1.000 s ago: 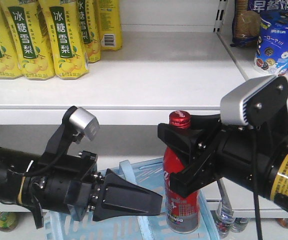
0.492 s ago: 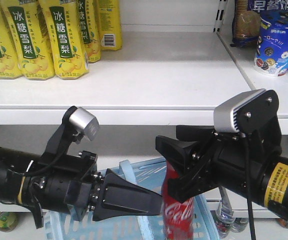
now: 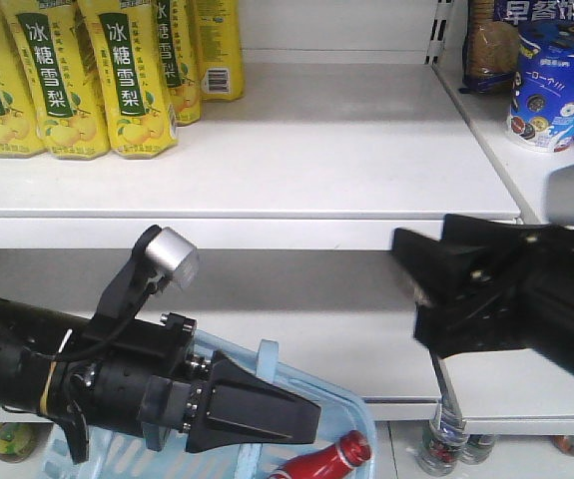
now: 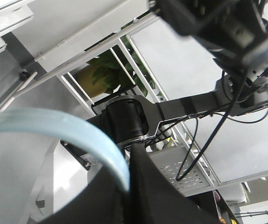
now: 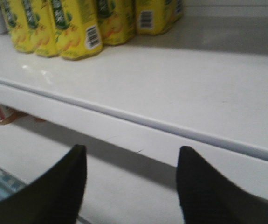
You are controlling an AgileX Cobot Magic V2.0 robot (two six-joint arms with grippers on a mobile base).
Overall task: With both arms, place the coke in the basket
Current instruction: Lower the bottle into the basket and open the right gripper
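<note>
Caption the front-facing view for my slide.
Coke lies tilted in the basket held by the left tool; right tool empty.

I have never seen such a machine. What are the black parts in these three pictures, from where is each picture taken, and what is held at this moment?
These are two black robot arms in front of a white shop shelf. The front view sees both arms; the other two come from cameras on its wrists. The left gripper is shut on the handle of the light blue basket; the left wrist view shows that handle from close by. The red coke bottle lies tilted inside the basket. The right gripper is open and holds nothing. Yellow drink cartons stand on the shelf.
</note>
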